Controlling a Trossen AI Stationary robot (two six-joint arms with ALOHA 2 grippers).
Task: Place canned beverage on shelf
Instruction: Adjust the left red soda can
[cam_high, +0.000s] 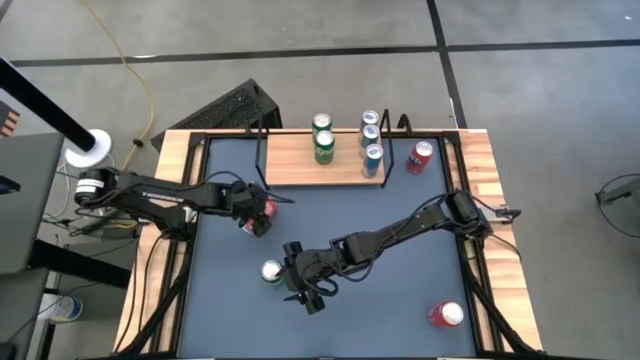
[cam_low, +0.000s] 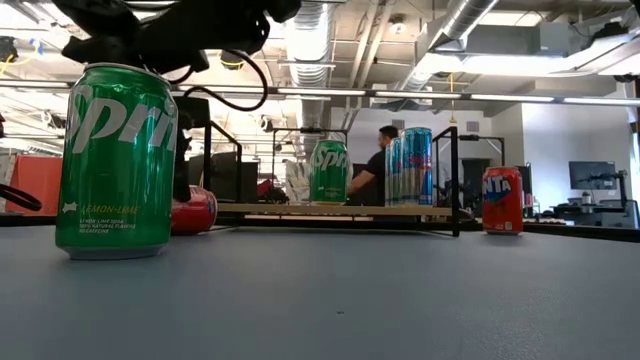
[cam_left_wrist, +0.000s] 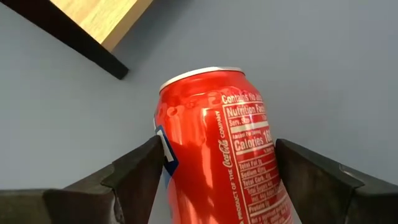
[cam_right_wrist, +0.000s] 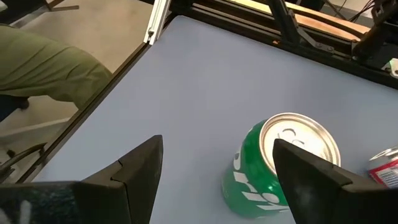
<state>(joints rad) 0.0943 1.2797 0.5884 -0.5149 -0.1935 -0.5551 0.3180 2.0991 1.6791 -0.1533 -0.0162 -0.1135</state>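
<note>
The left gripper (cam_left_wrist: 214, 168), fingers apart, is straddling a lying red Fanta can (cam_left_wrist: 224, 149) near the shelf (cam_high: 320, 165); closing comes next. The right gripper (cam_right_wrist: 214, 165) is hovering open beside the upright green Sprite can (cam_right_wrist: 283, 165)

We note a red can (cam_left_wrist: 217, 155) with white nutrition lettering between dark fingers (cam_left_wrist: 134, 174); at 6 o'clock a green can (cam_high: 271, 270), silver-topped; the shelf (cam_high: 300, 165) is light wood, black-framed, bearing green cans (cam_high: 323, 140) and blue-silver cans (cam_high: 371, 140); tabletop (cam_high: 400, 310) blue-grey.
</note>
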